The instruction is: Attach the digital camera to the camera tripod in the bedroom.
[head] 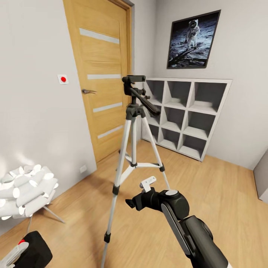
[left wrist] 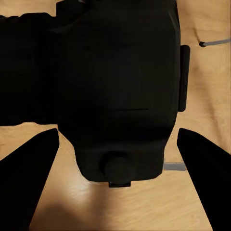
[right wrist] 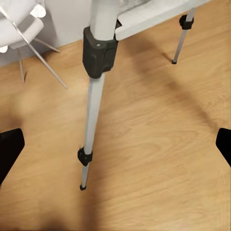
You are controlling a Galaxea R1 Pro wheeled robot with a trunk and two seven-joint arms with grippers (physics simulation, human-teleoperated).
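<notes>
Camera tripod [head: 134, 149] is seen standing upright on the wood floor [head: 223, 193], before the door [head: 102, 74] and cube shelf [head: 186, 115]. Digital camera [left wrist: 120, 91] is held low by the left gripper [left wrist: 118, 144], fingers closed against its body. Right gripper [right wrist: 115, 139] is spread wide, holding nothing, just beside a tripod leg.

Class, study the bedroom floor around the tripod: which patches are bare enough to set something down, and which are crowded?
Bare wood floor lies between the camera tripod and the white cube shelf. It is crowded at the left: the white chair stands near a tripod leg, and the left gripper holds the digital camera there.
</notes>
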